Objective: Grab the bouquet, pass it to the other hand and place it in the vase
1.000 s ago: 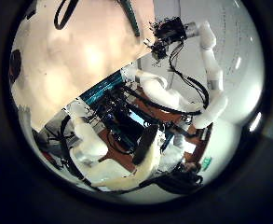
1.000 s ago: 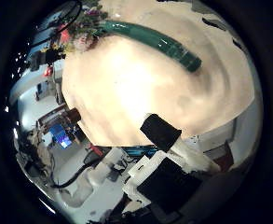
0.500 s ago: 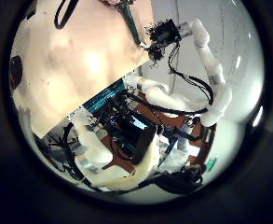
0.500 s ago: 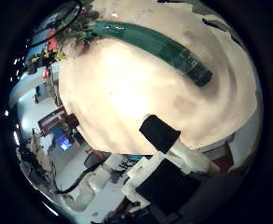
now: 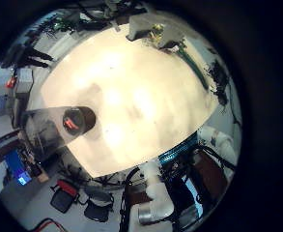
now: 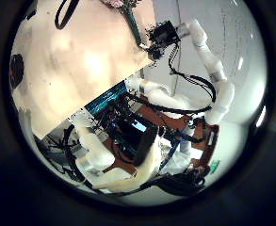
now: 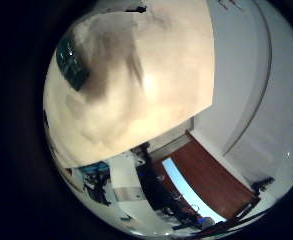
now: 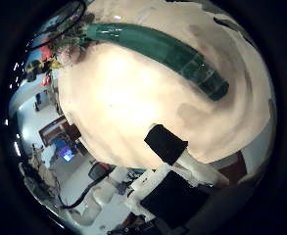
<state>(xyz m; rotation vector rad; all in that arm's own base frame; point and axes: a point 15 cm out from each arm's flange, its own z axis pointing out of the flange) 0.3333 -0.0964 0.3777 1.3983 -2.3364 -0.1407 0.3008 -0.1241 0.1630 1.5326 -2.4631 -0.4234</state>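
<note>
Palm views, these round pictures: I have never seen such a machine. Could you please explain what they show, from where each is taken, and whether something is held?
Two robot arms stand at a table, each ending in a robot hand. Every picture comes from a very wide camera in a palm: two in the left robot hand, two in the right robot hand. The left palm looks over the table at a vase standing on it, and at the other arm reaching down. The right palm hangs close above a bouquet, which lies flat on the table. No picture shows either robot hand gripping anything.
</note>
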